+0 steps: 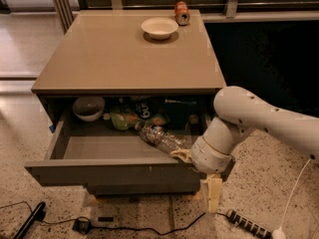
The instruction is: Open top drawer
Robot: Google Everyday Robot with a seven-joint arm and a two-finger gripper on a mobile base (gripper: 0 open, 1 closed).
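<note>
Top drawer (pixel 114 172): pulled out, loaded, probably heavy; handleless, grip front's top edge. Gripper (pixel 197 173) at its right end, fully open.

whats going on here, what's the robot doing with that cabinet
The robot's arm is working on the top drawer of a cabinet. The drawer stands pulled well out, with a white bowl, a plastic bottle and some packets inside. The gripper is at the right end of the drawer front, by its upper edge. A white bowl and a can sit on top.
</note>
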